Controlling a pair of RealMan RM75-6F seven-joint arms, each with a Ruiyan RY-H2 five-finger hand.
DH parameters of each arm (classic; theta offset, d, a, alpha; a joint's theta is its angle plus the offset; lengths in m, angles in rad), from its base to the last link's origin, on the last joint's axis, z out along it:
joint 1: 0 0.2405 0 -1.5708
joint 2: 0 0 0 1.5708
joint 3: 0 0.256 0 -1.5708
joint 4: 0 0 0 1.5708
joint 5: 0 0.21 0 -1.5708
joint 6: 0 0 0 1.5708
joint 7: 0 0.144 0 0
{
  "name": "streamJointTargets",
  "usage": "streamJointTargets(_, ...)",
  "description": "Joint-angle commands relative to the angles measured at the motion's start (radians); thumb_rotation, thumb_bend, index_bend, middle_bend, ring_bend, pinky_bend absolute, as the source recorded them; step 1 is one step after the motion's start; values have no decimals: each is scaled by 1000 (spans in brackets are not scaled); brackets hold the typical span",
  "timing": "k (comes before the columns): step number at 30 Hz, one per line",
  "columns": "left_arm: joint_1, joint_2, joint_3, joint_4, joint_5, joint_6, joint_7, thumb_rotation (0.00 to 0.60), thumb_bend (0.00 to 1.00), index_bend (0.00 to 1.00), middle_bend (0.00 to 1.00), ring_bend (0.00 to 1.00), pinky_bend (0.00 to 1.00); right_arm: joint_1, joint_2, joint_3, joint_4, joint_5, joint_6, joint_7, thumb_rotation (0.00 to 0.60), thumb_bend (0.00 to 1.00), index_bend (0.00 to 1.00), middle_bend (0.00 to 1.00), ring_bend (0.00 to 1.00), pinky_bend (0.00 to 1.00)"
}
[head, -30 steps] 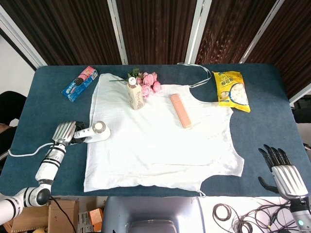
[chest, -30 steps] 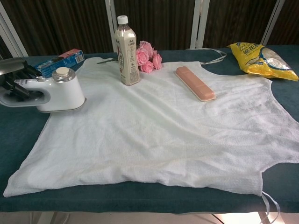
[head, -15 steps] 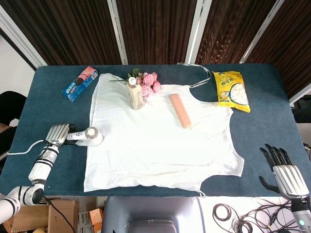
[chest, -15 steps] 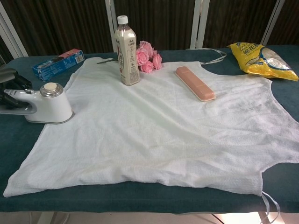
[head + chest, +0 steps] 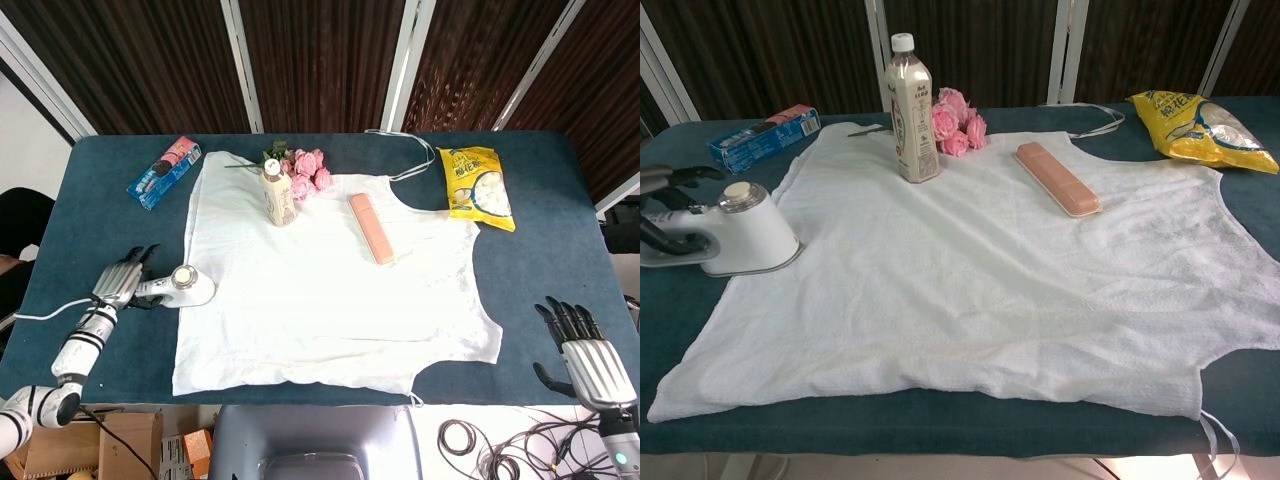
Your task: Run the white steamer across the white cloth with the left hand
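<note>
White handheld steamer (image 5: pixel 188 287), a rounded plastic body with a metal cap on top, sits at the left edge of the white cotton cloth (image 5: pixel 330 290), its head just over the hem and its handle pointing back off the fabric toward my left hand (image 5: pixel 120 285). Its long axis runs roughly left to right across the table, so the handle lies straight ahead of my fingers (image 5: pixel 135 262) and the bulk of the cloth lies beyond the steamer's nose. My left hand is the near one by far; my right hand (image 5: pixel 585 355) hangs at the table's front right corner, well apart from everything, fingers spread and holding nothing.

From the head view my left fingers look splayed around the handle instead of wrapped on it, and the chest view shows dark fingers above and beside the handle with gaps between. I judge the grip loosened or released, though I can't confirm contact.

Compared with a second ago, the steamer has slid back toward the cloth's left edge and slightly nearer the front, and my fingers, then closed on the handle, have opened.
</note>
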Motion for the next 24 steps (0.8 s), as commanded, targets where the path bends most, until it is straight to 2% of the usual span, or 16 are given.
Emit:
streamJointTargets(1, 6, 18, 3, -26, 16, 12, -2, 600, 27, 0, 17, 0, 170, 1, 0, 0, 0, 0, -1, -1, 600, 257, 0, 0, 0, 0)
streamJointTargets(7, 15, 76, 1, -100, 41, 42, -9, 600, 0, 0, 13, 0, 155, 0, 0, 0, -1, 1, 0, -2, 600, 257, 0, 0, 0, 0)
streamJointTargets(11, 37, 149, -3, -191, 62, 98, 2, 600, 0, 0, 3, 0, 151, -1, 0, 0, -1, 0, 1, -1, 600, 258, 0, 0, 0, 0)
streamJointTargets(17, 176, 302, 41, -381, 151, 350, 67, 600, 0, 0, 3, 0, 141, -4, 2, 0, 0, 1, 8, 2, 600, 258, 0, 0, 0, 0)
streamJointTargets(20, 287, 341, 98, -464, 203, 495, 80, 600, 3, 0, 5, 0, 138, -8, -1, 0, 0, -1, 16, -4, 600, 258, 0, 0, 0, 0)
streamJointTargets(24, 328, 340, 123, -483, 224, 544, 82, 600, 10, 0, 9, 0, 135, -9, -2, 0, -1, -2, 18, -8, 600, 258, 0, 0, 0, 0)
